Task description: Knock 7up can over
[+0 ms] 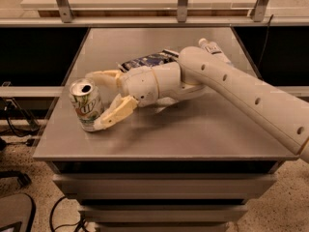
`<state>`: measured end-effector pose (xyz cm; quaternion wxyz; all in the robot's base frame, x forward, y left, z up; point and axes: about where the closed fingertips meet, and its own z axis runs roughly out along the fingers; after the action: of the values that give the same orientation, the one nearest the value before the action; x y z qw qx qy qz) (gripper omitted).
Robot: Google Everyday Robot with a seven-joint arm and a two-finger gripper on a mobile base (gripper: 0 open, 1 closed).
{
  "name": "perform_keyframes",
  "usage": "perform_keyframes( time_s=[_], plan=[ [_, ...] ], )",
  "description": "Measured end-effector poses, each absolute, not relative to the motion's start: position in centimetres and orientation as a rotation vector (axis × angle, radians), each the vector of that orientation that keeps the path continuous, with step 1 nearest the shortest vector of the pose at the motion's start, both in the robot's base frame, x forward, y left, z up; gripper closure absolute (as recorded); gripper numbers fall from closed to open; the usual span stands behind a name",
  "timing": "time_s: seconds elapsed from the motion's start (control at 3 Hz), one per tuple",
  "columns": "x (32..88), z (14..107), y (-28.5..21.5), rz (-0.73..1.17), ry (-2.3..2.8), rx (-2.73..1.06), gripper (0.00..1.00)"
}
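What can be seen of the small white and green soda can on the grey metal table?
The small white and green aluminium 7up can has a silver top with an open drinking hole. It stands on its base near the left front of the grey metal table, perhaps leaning slightly left. The cream two-finger gripper is open around it; the nearer finger seems to touch its right side.

7up can [86, 108] stands front-left on table [193, 134], between spread fingers [118, 111] of gripper [95, 100]; snack bag [145, 61] behind gripper, bottle [212, 50] back-right.
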<state>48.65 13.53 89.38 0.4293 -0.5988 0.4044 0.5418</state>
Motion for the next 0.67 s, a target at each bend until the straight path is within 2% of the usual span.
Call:
perform_keyframes(
  time_s=[0.67],
  plan=[
    [48.36, 89.3, 14.16, 1.369, 0.99, -1.504, 0.64]
  ],
)
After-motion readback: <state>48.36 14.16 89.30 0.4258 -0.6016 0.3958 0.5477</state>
